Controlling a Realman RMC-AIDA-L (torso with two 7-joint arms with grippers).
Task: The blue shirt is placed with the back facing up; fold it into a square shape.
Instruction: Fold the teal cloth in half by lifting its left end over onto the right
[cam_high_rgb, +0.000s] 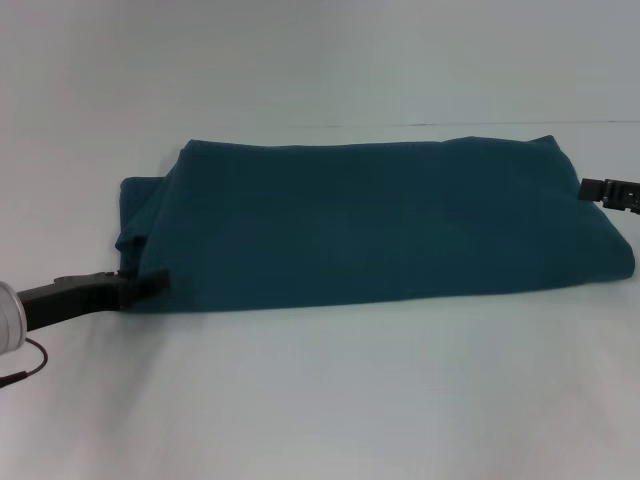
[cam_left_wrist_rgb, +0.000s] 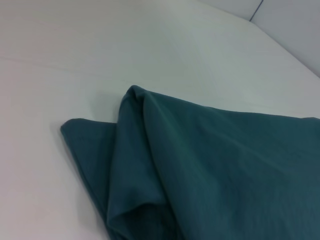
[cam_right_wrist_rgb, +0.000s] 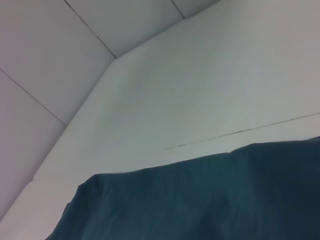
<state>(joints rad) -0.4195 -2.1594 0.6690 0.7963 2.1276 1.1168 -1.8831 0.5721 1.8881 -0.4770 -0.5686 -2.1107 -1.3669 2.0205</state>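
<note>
blue shirt (cam_high_rgb: 380, 225) between grippers (folded)

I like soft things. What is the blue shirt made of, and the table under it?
The blue shirt looks like soft matte knit cloth: it drapes and creases. The table looks smooth, pale and hard, maybe laminate, with thin seams.

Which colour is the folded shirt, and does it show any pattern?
The blue shirt is plain dark teal-blue, no pattern visible; the head view shows it best.
</note>
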